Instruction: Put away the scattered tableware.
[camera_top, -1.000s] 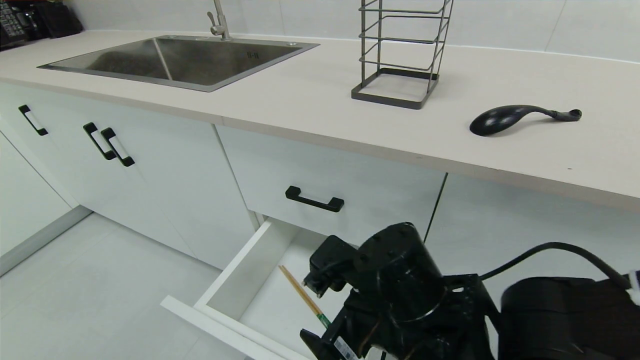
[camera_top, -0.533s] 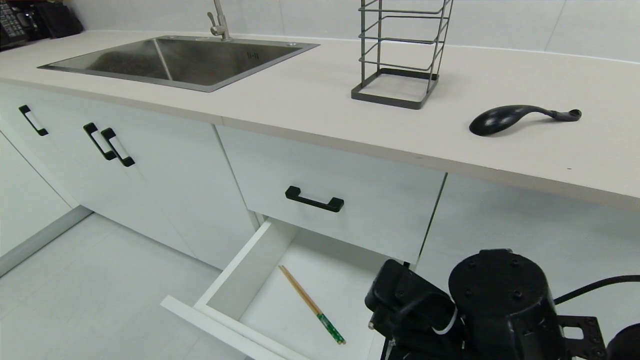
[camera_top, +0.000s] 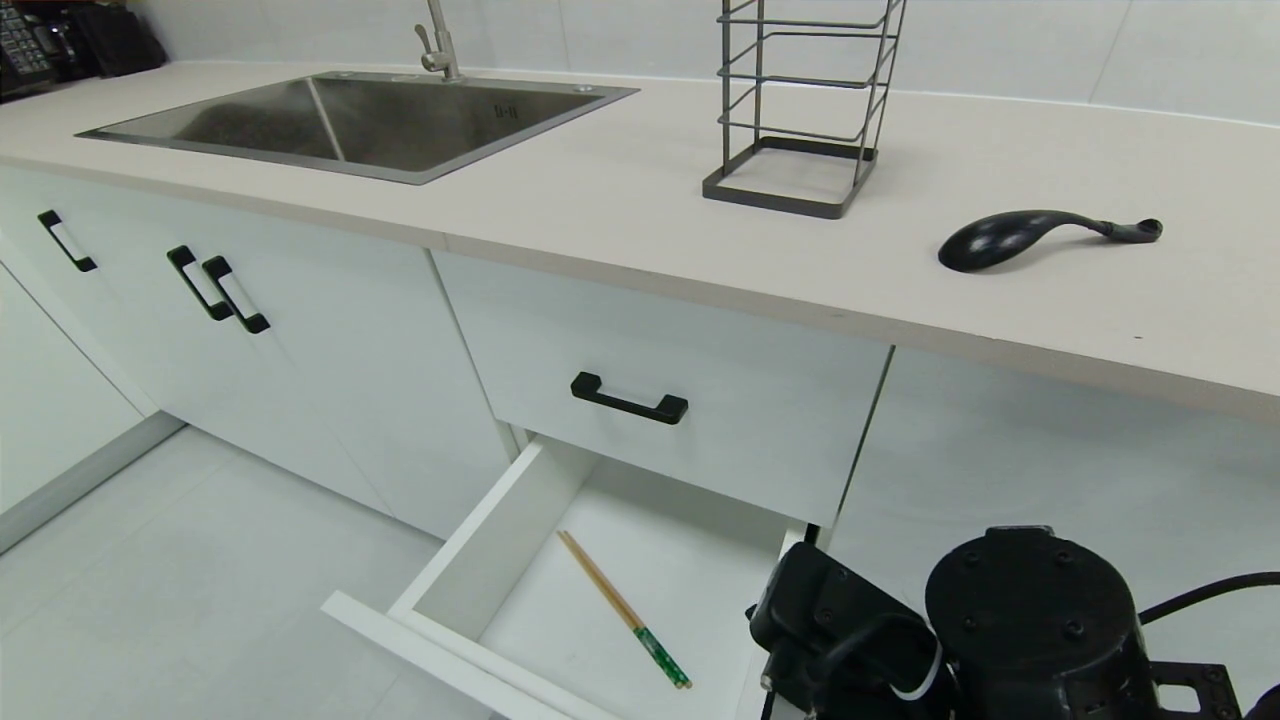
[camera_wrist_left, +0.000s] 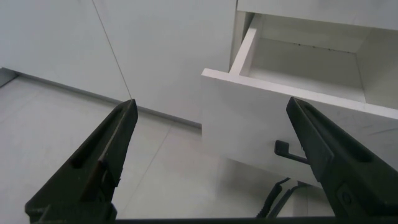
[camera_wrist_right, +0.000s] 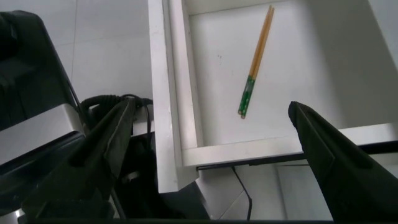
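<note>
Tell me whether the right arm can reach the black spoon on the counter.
Probably yes: the spoon lies alone on the counter's right, nothing blocks it, though the open right gripper sits low over the drawer.

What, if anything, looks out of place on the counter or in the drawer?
The black spoon lies loose on the countertop, right of the wire rack, not put away. The chopsticks lie diagonally on the floor of the open lower drawer. Nothing looks spilled or damaged.

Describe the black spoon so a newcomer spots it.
Find the beige countertop, then the wire rack on it. Right of the rack lies the black spoon, bowl toward the rack. It is the only loose utensil there: black, curved handle, hooked end.
</note>
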